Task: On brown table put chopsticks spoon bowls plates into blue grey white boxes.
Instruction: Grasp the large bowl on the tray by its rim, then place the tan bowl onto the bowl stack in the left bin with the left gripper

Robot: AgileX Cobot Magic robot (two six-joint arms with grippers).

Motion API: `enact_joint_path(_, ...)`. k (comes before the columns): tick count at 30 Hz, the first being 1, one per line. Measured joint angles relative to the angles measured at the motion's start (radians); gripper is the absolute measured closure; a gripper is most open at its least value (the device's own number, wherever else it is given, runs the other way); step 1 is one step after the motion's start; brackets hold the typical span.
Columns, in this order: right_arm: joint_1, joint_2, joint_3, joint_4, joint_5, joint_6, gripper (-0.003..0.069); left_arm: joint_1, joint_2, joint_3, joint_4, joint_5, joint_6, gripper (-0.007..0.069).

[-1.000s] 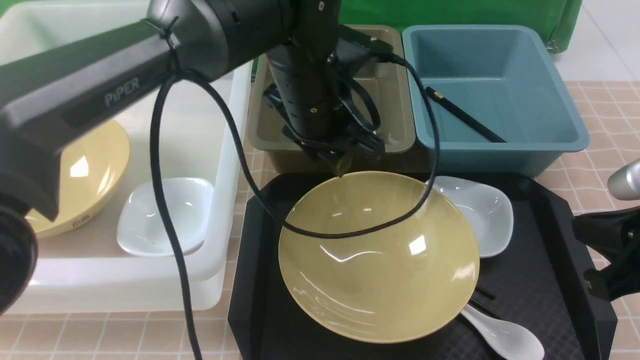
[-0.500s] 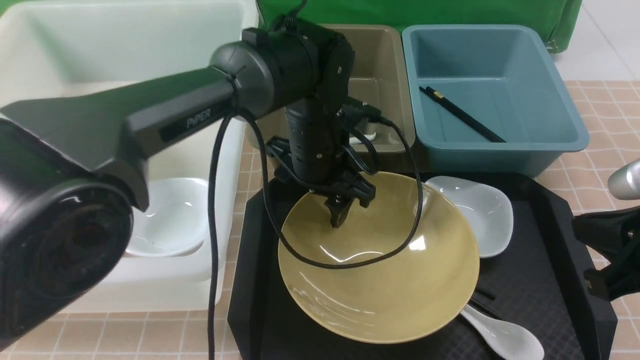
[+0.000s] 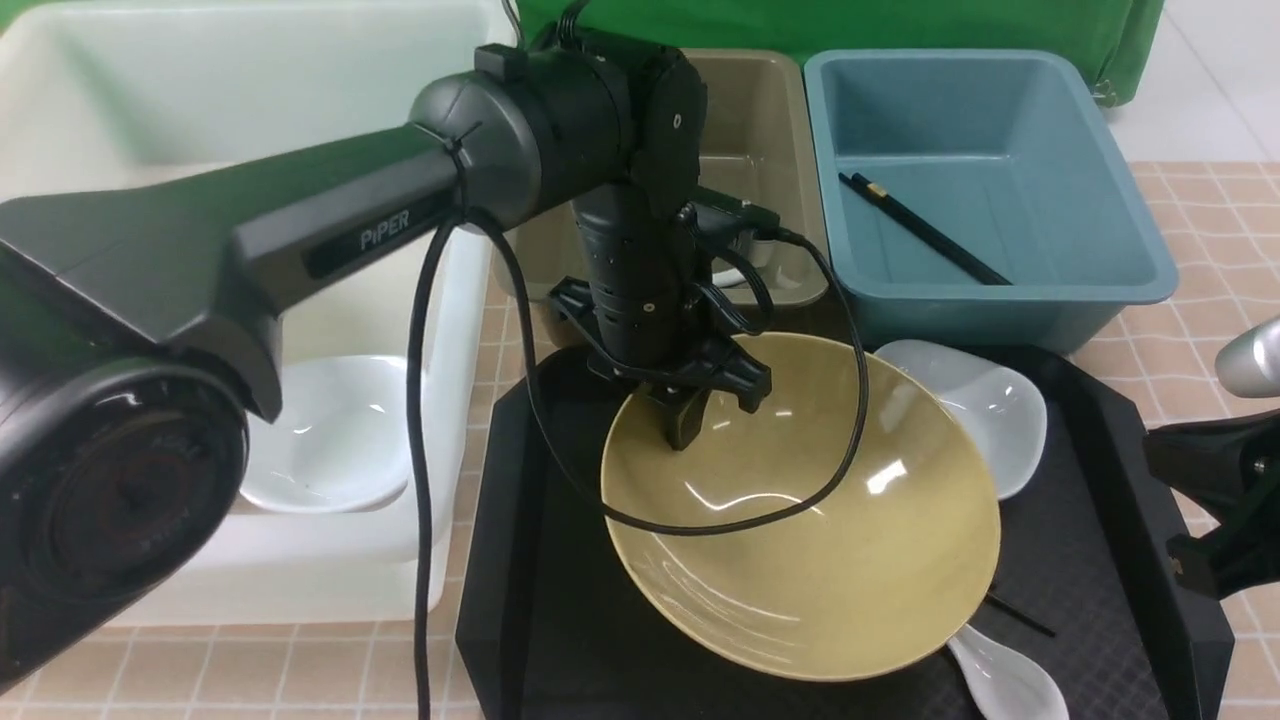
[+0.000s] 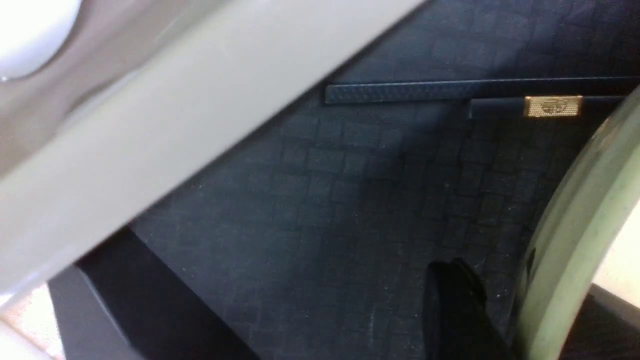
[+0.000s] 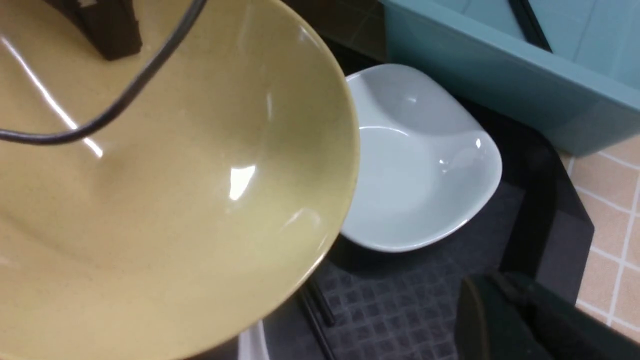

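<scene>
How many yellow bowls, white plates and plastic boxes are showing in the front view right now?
Yellow bowls: 1
White plates: 2
Plastic boxes: 3 (white box, grey box, blue box)
Total: 6

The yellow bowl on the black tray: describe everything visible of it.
The yellow bowl is large, round, glossy mustard with wide flaring sides, ceramic-looking and empty. It sits tilted over the black tray, far rim raised, where the left fingers pinch it. A black cable hangs over its inside. Its right edge overlaps the white plate; its near edge hides part of the white spoon.
</scene>
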Motion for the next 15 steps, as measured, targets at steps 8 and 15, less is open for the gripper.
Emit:
enact_joint_path(8, 0.0, 0.0, 0.0, 0.0, 0.0, 0.0, 0.0586, 0.054, -0.116, 0.002, -0.121, -0.005, 0.086, 0.0616)
enact_joint_path(15, 0.0, 0.0, 0.0, 0.0, 0.0, 0.0, 0.058, 0.07, -0.218, 0.003, -0.126, 0.003, 0.131, 0.0617)
